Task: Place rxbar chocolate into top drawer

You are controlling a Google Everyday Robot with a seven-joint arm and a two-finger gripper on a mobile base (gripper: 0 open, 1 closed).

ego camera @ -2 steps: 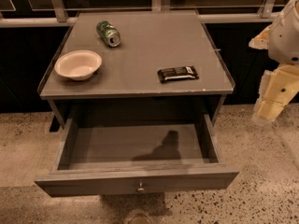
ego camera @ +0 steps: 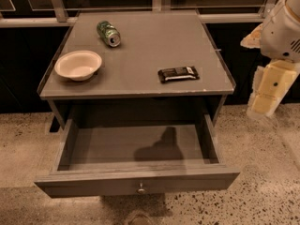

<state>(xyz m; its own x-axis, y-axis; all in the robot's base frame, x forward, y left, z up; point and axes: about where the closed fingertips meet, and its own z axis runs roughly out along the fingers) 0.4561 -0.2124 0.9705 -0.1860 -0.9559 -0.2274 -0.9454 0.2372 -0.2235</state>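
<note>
The rxbar chocolate [ego camera: 178,73], a flat black bar with white lettering, lies on the grey table top [ego camera: 154,46] near its front right. The top drawer [ego camera: 136,182] is pulled open below the table, and its inside is bare with a shadow on the floor of it. A small round knob [ego camera: 140,189] sits at its front centre. My gripper [ego camera: 267,95] hangs at the right edge of the view, beside the table's right side and apart from the bar, with the white arm [ego camera: 281,29] above it.
A green soda can [ego camera: 108,33] lies on its side at the back left of the table. A white bowl [ego camera: 78,64] stands at the front left. A dark glass wall with metal rails runs behind the table. Speckled floor surrounds it.
</note>
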